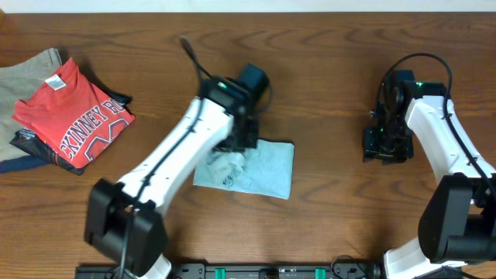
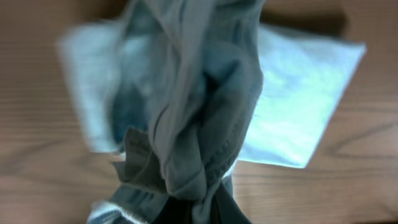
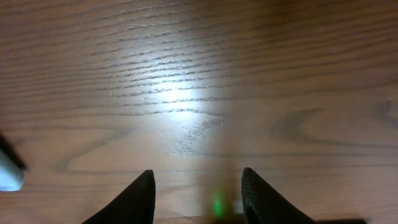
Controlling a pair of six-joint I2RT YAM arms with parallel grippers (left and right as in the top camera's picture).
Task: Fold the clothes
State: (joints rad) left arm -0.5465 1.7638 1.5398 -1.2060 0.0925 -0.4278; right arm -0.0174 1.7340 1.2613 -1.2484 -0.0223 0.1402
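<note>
A light blue garment lies partly folded on the wooden table near the middle. My left gripper is shut on a bunched part of it and holds that part lifted above the flat rest. In the left wrist view the gathered light blue cloth hangs from my jaws, with the flat part below. My right gripper is open and empty over bare wood at the right, its two fingertips apart.
A stack of folded clothes lies at the back left, with a red printed T-shirt on top and a beige garment beside it. The table's front edge runs below the arms.
</note>
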